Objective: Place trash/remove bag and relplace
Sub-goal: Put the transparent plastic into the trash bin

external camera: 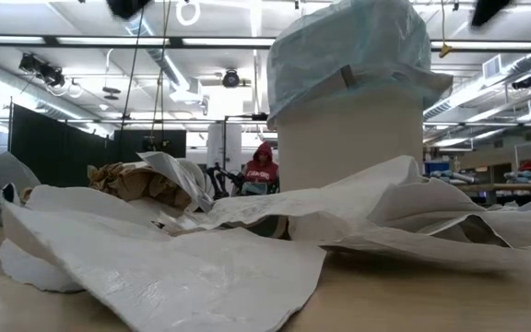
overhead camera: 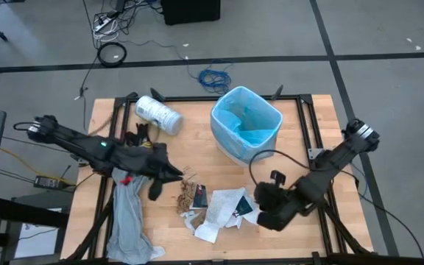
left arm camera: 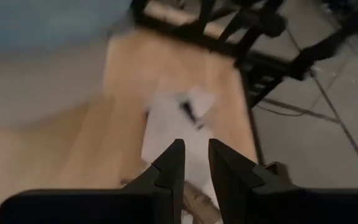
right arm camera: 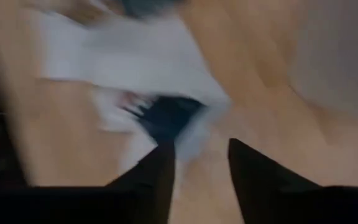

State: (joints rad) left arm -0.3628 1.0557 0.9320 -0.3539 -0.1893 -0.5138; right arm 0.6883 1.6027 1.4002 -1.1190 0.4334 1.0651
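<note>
Leftmost, left gripper [overhead camera: 174,174] over the table's [overhead camera: 315,140] left half, fingers [left arm camera: 169,171] parted by a narrow gap, nothing between them. Beneath that arm a limp grey sheet [overhead camera: 129,224] trails toward the near edge. White printed roll [overhead camera: 157,114] lies on its side at the far left. Trash [overhead camera: 216,206] sits mid-table near the front: white papers, brown scraps, a black-and-white packet. Bin [overhead camera: 246,124] stands behind it, blue bag [overhead camera: 250,125] lining it, folded over the rim. Right gripper [overhead camera: 263,202] just beside the pile's right edge, fingers [right arm camera: 160,171] apart, empty.
</note>
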